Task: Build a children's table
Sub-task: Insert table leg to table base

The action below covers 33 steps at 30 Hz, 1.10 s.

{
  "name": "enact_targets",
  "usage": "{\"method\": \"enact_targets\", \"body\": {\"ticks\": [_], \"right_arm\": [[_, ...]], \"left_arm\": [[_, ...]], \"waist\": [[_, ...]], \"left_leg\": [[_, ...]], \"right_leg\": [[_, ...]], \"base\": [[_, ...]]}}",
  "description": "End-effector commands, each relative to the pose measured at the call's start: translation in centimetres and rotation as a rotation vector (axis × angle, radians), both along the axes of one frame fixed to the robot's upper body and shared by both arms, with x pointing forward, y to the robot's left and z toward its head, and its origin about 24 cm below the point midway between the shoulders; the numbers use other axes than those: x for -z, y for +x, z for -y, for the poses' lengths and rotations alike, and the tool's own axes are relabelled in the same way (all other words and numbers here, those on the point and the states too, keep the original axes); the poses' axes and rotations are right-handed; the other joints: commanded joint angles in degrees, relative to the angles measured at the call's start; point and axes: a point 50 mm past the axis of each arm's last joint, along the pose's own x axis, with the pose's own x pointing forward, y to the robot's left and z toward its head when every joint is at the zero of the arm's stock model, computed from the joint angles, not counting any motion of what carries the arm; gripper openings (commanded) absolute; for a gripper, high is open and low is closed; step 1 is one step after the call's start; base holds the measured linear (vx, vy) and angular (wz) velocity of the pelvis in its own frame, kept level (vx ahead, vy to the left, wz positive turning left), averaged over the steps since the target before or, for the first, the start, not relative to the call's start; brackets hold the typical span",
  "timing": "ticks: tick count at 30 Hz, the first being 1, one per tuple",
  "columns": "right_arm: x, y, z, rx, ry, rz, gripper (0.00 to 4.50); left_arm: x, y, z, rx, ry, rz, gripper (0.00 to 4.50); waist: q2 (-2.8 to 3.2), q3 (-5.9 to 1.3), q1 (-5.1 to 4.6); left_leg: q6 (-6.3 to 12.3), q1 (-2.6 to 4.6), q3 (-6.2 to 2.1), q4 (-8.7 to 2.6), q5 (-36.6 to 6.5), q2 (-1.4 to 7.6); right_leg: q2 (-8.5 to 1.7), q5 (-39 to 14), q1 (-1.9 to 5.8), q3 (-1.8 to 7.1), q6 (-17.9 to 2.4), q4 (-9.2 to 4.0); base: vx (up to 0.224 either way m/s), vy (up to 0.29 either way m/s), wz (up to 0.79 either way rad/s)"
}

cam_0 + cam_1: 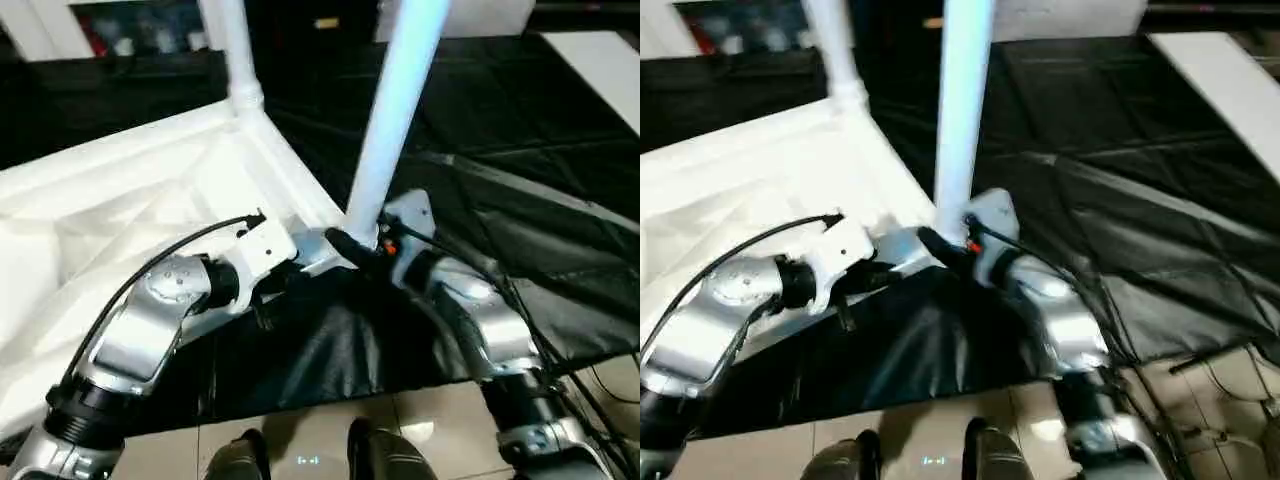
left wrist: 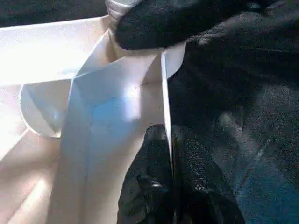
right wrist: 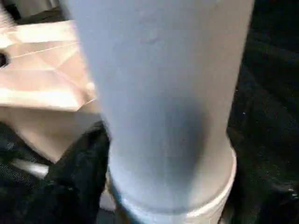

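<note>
Nearest you, at the bottom edge: two dark, shiny rounded shapes (image 1: 305, 455) on the tile, prob. the robot's own feet. Above them both silver forearms reach fwd to the near corner of the work.

Biggest thing: the tabletop (image 1: 130, 200), white, lying underside-up on a black sheet (image 1: 520, 180) that covers the floor. It fills the left half of the head views, ribs showing. One leg (image 1: 232, 50) already stands in the far corner socket. A second leg (image 1: 395, 110) rises from the near corner, leaning a bit to the right, its foot sitting at the socket there.

Left gripper (image 2: 172, 154): jaws pressed together, pinching the thin edge wall of the tabletop and steadying it. Right gripper (image 1: 362, 250): at the base of the near leg, one black finger against the tube. You can't tell from the frames if the jaws grip it or stand off.

Step in hand, as I read it: seating leg no. 2 in its socket. Next move prob. calls for squaring the leg upright and pushing it home while the left holds the top down.

Hard to see: the socket joint itself, masked by both grippers. Both leg tops are cut off. Left side of the tabletop runs out of frame.
</note>
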Motion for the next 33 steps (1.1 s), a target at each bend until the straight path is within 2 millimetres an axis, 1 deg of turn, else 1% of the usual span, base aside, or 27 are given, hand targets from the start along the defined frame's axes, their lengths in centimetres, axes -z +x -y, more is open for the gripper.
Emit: {"method": "enact_targets", "body": {"ticks": [1,2,3,4,5,6,7,8,9,10,11,12,13,14,15,17,19,20,21,22,24,25,27,29,30,32,33], "right_arm": [[3.0,-1.3,1.6,0.000,-0.055,-0.120,3.95],[3.0,-1.3,1.6,0.000,-0.055,-0.120,3.95],[2.9,-1.5,2.2,-0.004,-0.046,-0.117,4.05],[2.5,-1.7,3.0,-0.008,-0.034,-0.105,4.16],[2.1,-1.9,3.6,-0.022,-0.020,-0.095,4.30],[2.1,-1.9,3.6,-0.022,-0.020,-0.095,4.30],[1.7,-2.1,4.1,-0.044,-0.011,-0.081,4.41],[1.1,-2.3,4.7,-0.077,-0.006,-0.071,4.46],[0.8,-2.4,5.0,-0.101,-0.011,-0.063,4.48],[0.4,-2.5,5.5,-0.133,-0.025,-0.052,4.48],[0.4,-2.5,5.5,-0.136,-0.026,-0.051,4.48],[0.1,-2.6,5.7,-0.162,-0.046,-0.040,4.48],[0.1,-2.6,5.7,-0.162,-0.046,-0.040,4.48],[-0.3,-2.4,5.9,-0.181,-0.070,-0.026,4.48],[-0.6,-2.2,6.1,-0.197,-0.090,-0.015,4.48],[-0.9,-2.0,6.2,-0.209,-0.105,-0.003,4.48],[-1.1,-1.8,6.2,-0.225,-0.113,0.004,4.48],[-1.4,-1.6,6.2,-0.240,-0.120,0.011,4.48],[-1.4,-1.6,6.2,-0.240,-0.120,0.011,4.48],[-1.7,-1.4,6.0,-0.264,-0.130,0.017,4.48],[-1.8,-1.2,5.9,-0.279,-0.139,0.020,4.48],[-1.8,-1.2,5.9,-0.279,-0.139,0.020,4.48],[-1.9,-1.2,5.4,-0.335,-0.154,0.018,4.48],[-1.9,-1.3,5.0,-0.399,-0.163,0.003,4.48],[-1.9,-1.3,5.0,-0.399,-0.163,0.003,4.48],[-1.8,-1.3,4.7,-0.450,-0.178,-0.009,4.48],[-1.8,-1.3,4.6,-0.460,-0.182,-0.012,4.21]], "left_arm": [[0.4,0.7,-1.1,-0.030,0.046,0.001,0.00],[0.4,0.7,-1.1,-0.030,0.046,0.001,0.00],[0.4,0.8,-1.1,-0.013,0.041,0.007,0.00],[0.5,1.0,-1.1,0.007,0.033,0.011,0.00],[0.6,1.1,-1.0,0.038,0.026,0.017,0.00],[0.6,1.1,-1.0,0.038,0.026,0.017,0.00],[0.8,1.1,-1.0,0.053,0.021,0.012,0.00],[1.0,1.2,-1.0,0.093,0.020,0.012,0.00],[1.2,1.2,-1.0,0.111,0.021,0.006,0.00],[1.3,1.3,-1.0,0.145,0.022,0.006,0.00],[1.3,1.3,-1.0,0.148,0.022,0.006,0.00],[1.4,1.2,-1.0,0.186,0.005,-0.003,0.00],[1.4,1.2,-1.0,0.186,0.005,-0.003,0.00],[1.3,1.1,-0.8,0.232,-0.019,-0.009,0.00],[1.2,1.0,-0.7,0.272,-0.034,-0.022,0.00],[1.2,1.0,-0.7,0.307,-0.035,-0.030,0.00],[1.3,0.9,-0.8,0.340,-0.022,-0.038,0.00],[1.4,0.8,-0.9,0.370,-0.006,-0.046,0.00],[1.4,0.8,-0.9,0.370,-0.006,-0.046,0.00],[1.5,0.8,-0.9,0.414,0.014,-0.055,0.00],[1.5,0.6,-0.9,0.446,0.027,-0.060,0.00],[1.5,0.6,-0.9,0.446,0.027,-0.060,0.00],[1.6,0.5,-0.8,0.482,0.038,-0.066,0.00],[1.6,0.5,-0.7,0.505,0.050,-0.066,0.00],[1.6,0.5,-0.7,0.505,0.050,-0.066,0.00],[1.6,0.6,-0.7,0.530,0.055,-0.068,0.00],[1.6,0.6,-0.7,0.538,0.057,-0.069,0.00]], "waist": [[0.88,-3.92,-0.15],[0.97,-4.03,-0.06],[0.96,-3.95,-0.08],[0.99,-4.09,-0.07],[1.17,-4.49,0.02],[0.93,-4.66,0.00],[0.91,-4.83,-0.17],[0.72,-4.86,-0.32],[0.70,-5.01,-0.29],[0.79,-4.89,-0.26],[0.72,-4.93,-0.23],[0.49,-4.99,-0.23],[0.54,-4.93,-0.11],[0.38,-5.09,-0.16],[0.07,-5.30,-0.11],[0.35,-5.20,0.08],[0.41,-5.40,0.31],[0.22,-5.65,0.46],[0.43,-5.68,0.69],[0.36,-5.75,0.79],[0.41,-5.94,0.99],[0.46,-6.02,1.10],[0.24,-6.32,1.13],[0.22,-6.25,1.18],[0.24,-6.29,1.22],[0.28,-6.23,1.53],[0.25,-6.24,1.63]], "left_leg": [[5.25,0.32,-0.62,-2.70,-7.1,3.48],[5.16,0.25,-0.68,-2.70,-7.4,3.45],[5.20,0.05,-0.79,-2.74,-8.0,3.39],[5.20,0.13,-0.79,-2.64,-8.2,3.29],[5.19,0.27,-0.79,-2.51,-8.0,3.39],[5.49,-0.04,-0.88,-2.38,-7.0,3.42],[6.04,-0.21,-0.91,-2.29,-6.2,3.48],[6.56,-0.25,-0.92,-2.23,-6.3,3.36],[6.97,-0.20,-0.86,-2.06,-6.3,3.39],[7.28,-0.26,-0.88,-2.04,-6.5,3.30],[7.42,-0.23,-0.80,-1.93,-7.0,3.31],[7.14,-0.29,-0.73,-1.86,-7.3,3.36],[6.87,-0.27,-0.73,-1.78,-7.7,3.24],[6.75,-0.25,-0.72,-1.75,-7.7,3.25],[6.70,-0.26,-0.68,-1.62,-7.3,3.16],[6.50,-0.12,-0.68,-1.56,-7.1,3.25],[6.58,-0.01,-0.62,-1.44,-6.6,3.38],[6.78,0.05,-0.61,-1.37,-6.2,3.36],[6.93,0.10,-0.58,-1.33,-5.4,3.45],[7.03,0.11,-0.54,-1.27,-5.0,3.52],[7.42,0.07,-0.53,-1.13,-4.3,3.42],[7.63,0.01,-0.54,-1.01,-3.4,3.55],[7.87,-0.12,-0.56,-0.82,-2.8,3.48],[8.07,-0.16,-0.52,-0.74,-2.8,3.53],[8.21,-0.11,-0.49,-0.69,-2.9,3.49],[7.98,-0.10,-0.46,-0.64,-3.5,3.58],[7.71,-0.12,-0.44,-0.62,-3.8,3.62]], "right_leg": [[-4.62,-9.2,2.89,3.29,-13.7,-2.95],[-4.63,-9.9,3.10,3.22,-13.5,-3.00],[-4.63,-11.1,3.18,3.18,-13.3,-3.13],[-4.55,-11.9,3.25,3.18,-13.1,-3.26],[-4.57,-11.4,3.34,3.19,-13.4,-3.10],[-4.58,-9.6,3.55,3.15,-13.6,-2.83],[-4.61,-7.6,3.59,3.06,-14.3,-2.55],[-4.48,-7.7,3.67,2.97,-14.4,-2.66],[-4.59,-8.0,3.74,3.00,-14.3,-2.53],[-4.55,-8.7,3.65,2.94,-14.2,-2.68],[-4.61,-10.1,3.62,2.98,-13.9,-2.78],[-4.74,-11.6,3.60,3.03,-13.6,-2.85],[-4.77,-13.7,3.48,3.03,-13.3,-2.97],[-4.76,-14.3,3.51,3.02,-13.2,-2.99],[-4.71,-14.9,3.54,3.03,-12.9,-2.99],[-4.69,-15.0,3.27,3.06,-12.9,-2.81],[-4.69,-14.0,3.26,3.08,-13.3,-2.53],[-4.64,-13.5,3.30,3.05,-13.4,-2.48],[-4.62,-12.0,3.26,3.08,-13.8,-2.17],[-4.61,-11.2,3.26,3.07,-14.1,-2.06],[-4.53,-9.4,3.34,2.99,-14.7,-1.78],[-4.62,-7.5,3.40,3.01,-15.1,-1.46],[-4.73,-6.7,3.63,2.95,-15.4,-1.21],[-4.69,-6.6,3.56,2.95,-15.5,-1.17],[-4.63,-6.8,3.52,2.92,-15.6,-1.17],[-4.72,-8.2,3.47,2.93,-15.4,-1.27],[-4.73,-8.6,3.45,2.94,-15.3,-1.26]], "base": [[0.000,0.000,0.00],[0.000,0.000,0.00],[0.000,0.000,0.00],[0.000,0.000,0.00],[0.000,0.000,0.00],[0.000,0.000,0.00],[0.000,0.000,0.00],[0.000,0.000,0.00],[0.000,0.000,0.00],[0.000,0.000,0.00],[0.000,0.000,0.00],[0.000,0.000,0.00],[0.000,0.000,0.00],[0.000,0.000,0.00],[0.000,0.000,0.00],[0.000,0.000,0.00],[0.000,0.000,0.00],[0.000,0.000,0.00],[0.000,0.000,0.00],[0.000,0.000,0.00],[0.000,0.000,0.00],[0.000,0.000,0.00],[0.000,0.000,0.00],[0.000,0.000,0.00],[0.000,0.000,0.00],[0.000,0.000,0.00],[0.000,0.000,0.00]]}}
